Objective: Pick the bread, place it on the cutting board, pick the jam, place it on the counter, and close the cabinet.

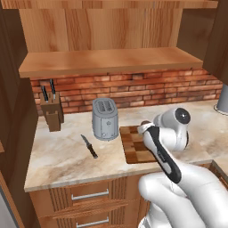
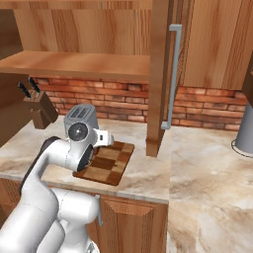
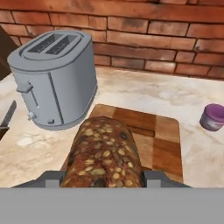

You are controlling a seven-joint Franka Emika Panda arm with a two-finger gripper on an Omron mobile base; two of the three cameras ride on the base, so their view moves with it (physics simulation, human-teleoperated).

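Fingers [image 3: 153, 178] clamped on bread [image 3: 105, 153] above cutting board [image 3: 164, 131]; no legible writing.

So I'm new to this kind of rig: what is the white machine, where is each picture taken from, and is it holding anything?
The white machine is a robot arm on a base that can drive, in a rendered kitchen. Two pictures come from cameras on that base, behind the arm to its left and its right. The third looks out from the hand itself, along the tool.

On the counter stand a grey toaster, a knife block by the brick wall, a loose knife and a patchwork cutting board. In the hand view a small purple jam jar sits on the counter right of the board.

The tool is shut on the bread, a seeded brown loaf, held over the cutting board. In the right base view the cabinet door stands open.
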